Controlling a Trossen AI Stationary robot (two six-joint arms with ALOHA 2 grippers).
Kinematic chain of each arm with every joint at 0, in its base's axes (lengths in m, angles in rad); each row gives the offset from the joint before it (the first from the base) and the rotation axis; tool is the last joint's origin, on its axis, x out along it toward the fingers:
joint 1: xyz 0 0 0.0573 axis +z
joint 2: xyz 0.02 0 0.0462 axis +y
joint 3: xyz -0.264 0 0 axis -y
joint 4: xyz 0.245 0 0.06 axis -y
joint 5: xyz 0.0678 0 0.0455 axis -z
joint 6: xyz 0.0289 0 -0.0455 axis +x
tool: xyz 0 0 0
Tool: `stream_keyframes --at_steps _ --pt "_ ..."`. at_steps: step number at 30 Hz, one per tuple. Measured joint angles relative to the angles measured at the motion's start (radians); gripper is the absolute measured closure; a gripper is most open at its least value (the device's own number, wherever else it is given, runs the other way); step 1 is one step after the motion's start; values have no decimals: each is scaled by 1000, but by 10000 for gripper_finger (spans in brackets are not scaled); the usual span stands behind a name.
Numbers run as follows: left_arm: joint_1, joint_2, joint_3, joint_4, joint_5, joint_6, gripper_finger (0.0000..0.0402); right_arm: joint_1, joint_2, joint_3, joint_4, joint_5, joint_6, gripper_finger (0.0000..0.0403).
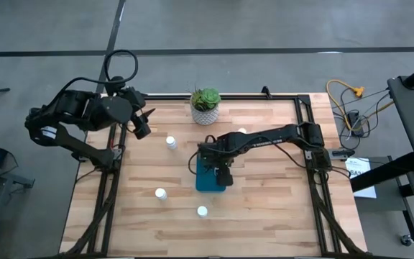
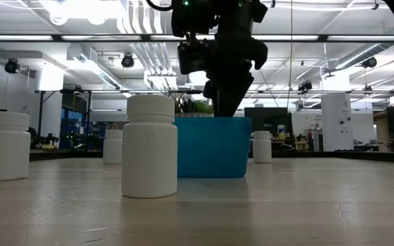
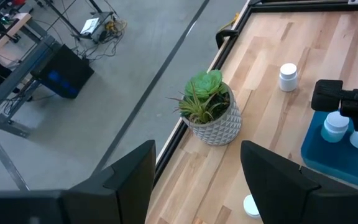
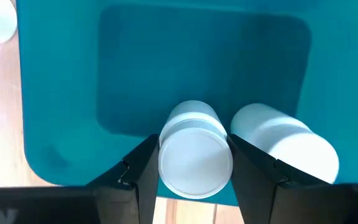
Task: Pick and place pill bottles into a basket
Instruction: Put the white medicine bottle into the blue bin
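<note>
The teal basket [image 1: 205, 184] sits mid-table; it also shows in the low view [image 2: 213, 147]. My right gripper [image 1: 219, 171] reaches down into it and is shut on a white pill bottle [image 4: 196, 163]. A second bottle [image 4: 284, 146] stands beside that one inside the basket. More bottles stand upright on the table: one far of the basket [image 1: 242, 132], one to its far left [image 1: 171, 142], one to its left [image 1: 161, 193] and one nearer the front edge [image 1: 203, 211]. My left gripper [image 3: 197, 186] is open and empty over the table's far left corner. My right gripper pinches the bottle at its cap end [image 4: 166, 163] between its two fingers [image 4: 138, 171], one on each side. The fingers come from above, pointing down into the basket. The bottle stays upright, cap up; whether its base rests on the basket floor I cannot tell.
A white pot with a green plant [image 1: 205, 104] stands at the table's far edge, between the two arms. A black frame [image 1: 304, 108] runs along the table's sides. Bare wood lies to the right of the basket.
</note>
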Motion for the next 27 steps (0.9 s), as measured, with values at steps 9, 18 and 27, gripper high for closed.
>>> stream_keyframes --at_steps 9,18,27 --pt "0 4 0 0 0 1 183 0 0 -20 28 2 1 237" --pt "0 7 0 0 0 1 183 0 1 -8 29 26 -2 205" --pt "0 6 0 0 0 2 183 -2 -20 45 -1 24 -5 210"
